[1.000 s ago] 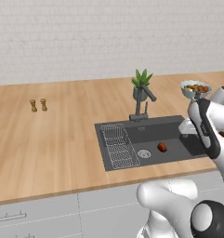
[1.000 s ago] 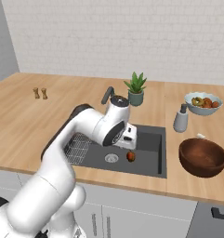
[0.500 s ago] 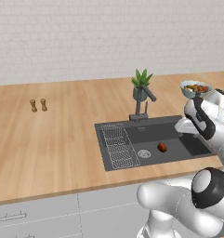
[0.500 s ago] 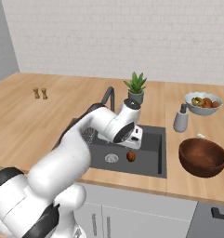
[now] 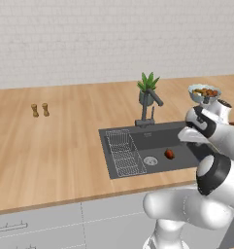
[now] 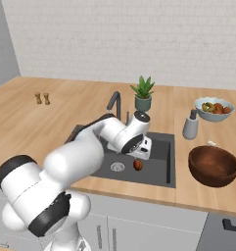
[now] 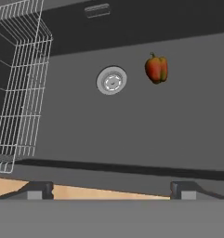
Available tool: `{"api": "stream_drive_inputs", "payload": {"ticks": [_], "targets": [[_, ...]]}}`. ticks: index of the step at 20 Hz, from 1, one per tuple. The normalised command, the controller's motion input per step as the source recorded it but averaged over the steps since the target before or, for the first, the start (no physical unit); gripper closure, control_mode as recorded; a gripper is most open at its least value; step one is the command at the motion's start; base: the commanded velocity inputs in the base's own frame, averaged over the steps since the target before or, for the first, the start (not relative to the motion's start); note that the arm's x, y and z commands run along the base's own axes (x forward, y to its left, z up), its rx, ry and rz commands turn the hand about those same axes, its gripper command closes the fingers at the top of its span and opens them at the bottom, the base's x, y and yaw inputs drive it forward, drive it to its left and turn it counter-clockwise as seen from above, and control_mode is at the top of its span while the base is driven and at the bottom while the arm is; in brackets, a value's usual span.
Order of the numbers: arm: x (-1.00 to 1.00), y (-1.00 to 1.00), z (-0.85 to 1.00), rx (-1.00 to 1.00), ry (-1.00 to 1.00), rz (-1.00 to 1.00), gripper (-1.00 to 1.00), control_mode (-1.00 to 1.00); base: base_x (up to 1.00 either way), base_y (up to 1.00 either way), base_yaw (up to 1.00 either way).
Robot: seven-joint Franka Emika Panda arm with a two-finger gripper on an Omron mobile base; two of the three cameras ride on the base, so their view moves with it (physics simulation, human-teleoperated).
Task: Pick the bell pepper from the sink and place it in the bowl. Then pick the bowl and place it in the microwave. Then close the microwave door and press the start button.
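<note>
gripper [image 7: 111, 189]: jaws spread wide, nothing between them. In the hand view the two dark tips sit far apart at the bottom, looking down into the basin from above the near rim.

arm: white arm reaches over the sink, wrist hanging above the right half of the basin in the right base view.

bell pepper [image 7: 156, 69]: lying on the sink floor, red-orange with the stem on top. It's just beside the drain [image 7: 112, 80], not touching it. Well apart from the gripper tips. Also shows up in the left base view [image 5: 169, 154] and the right base view [image 6: 138, 164], right under the wrist there.

sink [image 6: 161, 172]: dark grey basin set into the counter, faucet [image 5: 148, 108] at the back edge.

wire rack [image 7: 18, 79]: sits in the left part of the basin, away from the pepper.

bowl [image 6: 214, 165]: reddish-brown, upright on the counter to the right of the sink, looks empty as far as I can see.

counter [image 5: 55, 146]: light wood.

other stuff: potted plant [image 6: 143, 92] behind the faucet, grey soap bottle [image 6: 190, 125] near the sink's back right corner, pale fruit bowl [image 6: 214, 109] further back right, two little shakers [image 5: 40, 110] way off to the left.
</note>
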Motion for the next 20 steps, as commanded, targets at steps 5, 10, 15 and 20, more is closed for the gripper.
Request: {"api": "stream_drive_inputs", "payload": {"ticks": [5, 10, 15, 20], "targets": [[0.46, -0.03, -0.28, 0.0, 0.06, 0.0, -1.0, -1.0, 0.0, 0.0, 0.0], [0.38, -0.08, -0.3, 0.0, 0.04, 0.0, -1.0, -1.0, 0.0, 0.0, 0.0], [0.09, -0.3, -0.24, 0.0, 0.01, 0.0, -1.0, -1.0, 0.0, 0.0, 0.0], [0.21, -0.09, -0.21, 0.0, 0.02, 0.0, -1.0, -1.0, 0.0, 0.0, 0.0]]}}
